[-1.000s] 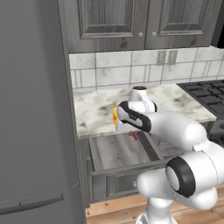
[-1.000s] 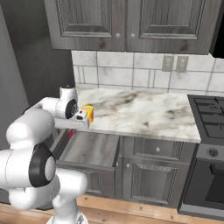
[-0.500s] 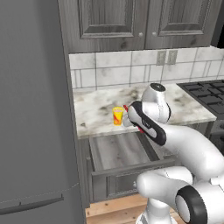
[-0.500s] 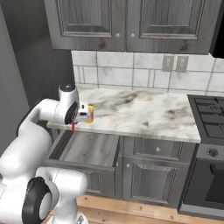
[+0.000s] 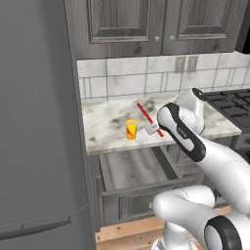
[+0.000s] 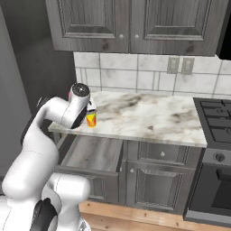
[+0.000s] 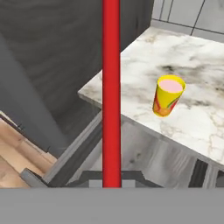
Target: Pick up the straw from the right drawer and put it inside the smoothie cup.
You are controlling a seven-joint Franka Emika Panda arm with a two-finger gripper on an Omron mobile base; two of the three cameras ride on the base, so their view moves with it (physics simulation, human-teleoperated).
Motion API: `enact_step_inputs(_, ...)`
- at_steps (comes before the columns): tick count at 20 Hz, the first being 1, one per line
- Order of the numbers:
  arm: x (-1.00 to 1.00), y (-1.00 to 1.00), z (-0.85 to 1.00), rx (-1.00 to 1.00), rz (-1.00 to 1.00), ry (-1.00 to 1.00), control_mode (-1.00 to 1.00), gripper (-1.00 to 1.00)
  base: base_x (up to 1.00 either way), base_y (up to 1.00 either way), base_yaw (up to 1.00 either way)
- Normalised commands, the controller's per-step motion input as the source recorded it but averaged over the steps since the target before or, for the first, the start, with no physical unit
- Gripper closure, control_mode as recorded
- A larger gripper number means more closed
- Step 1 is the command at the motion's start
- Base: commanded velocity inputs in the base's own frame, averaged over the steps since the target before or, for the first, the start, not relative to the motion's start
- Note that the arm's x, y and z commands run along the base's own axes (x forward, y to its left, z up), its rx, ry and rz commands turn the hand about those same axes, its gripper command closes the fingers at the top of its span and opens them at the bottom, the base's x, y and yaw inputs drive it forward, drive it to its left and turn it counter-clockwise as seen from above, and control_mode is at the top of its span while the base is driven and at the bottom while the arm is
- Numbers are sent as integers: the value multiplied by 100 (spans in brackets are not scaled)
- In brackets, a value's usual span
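The fingers [image 5: 153,129] are clamped on the straw [image 5: 148,117], which slants up and back above the marble surface [image 5: 107,128], clear of it. The smoothie cup [image 5: 131,129] stands upright near the surface's front edge, well apart from the straw's lower end. Below, the right drawer [image 5: 134,168] is pulled open.

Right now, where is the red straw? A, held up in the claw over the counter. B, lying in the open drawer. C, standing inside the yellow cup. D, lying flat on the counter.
A: the claw is shut on the straw, which slants in the air above the counter, apart from the smoothie cup.
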Motion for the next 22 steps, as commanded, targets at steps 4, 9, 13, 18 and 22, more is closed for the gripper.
enact_step_inputs(4, 9, 0, 16, 11, 20, -30, -100, 100, 0, 0, 0)
enact_step_inputs(9, 20, 0, 0, 13, 13, -24, -100, 100, 0, 0, 0)
enact_step_inputs(13, 29, 0, 0, 19, 7, -19, -100, 100, 0, 0, 0)
enact_step_inputs(18, 32, 0, 2, 20, 4, -4, -100, 100, 0, 0, 0)
enact_step_inputs(22, 31, 0, 11, 15, 4, 0, -100, 100, 0, 0, 0)
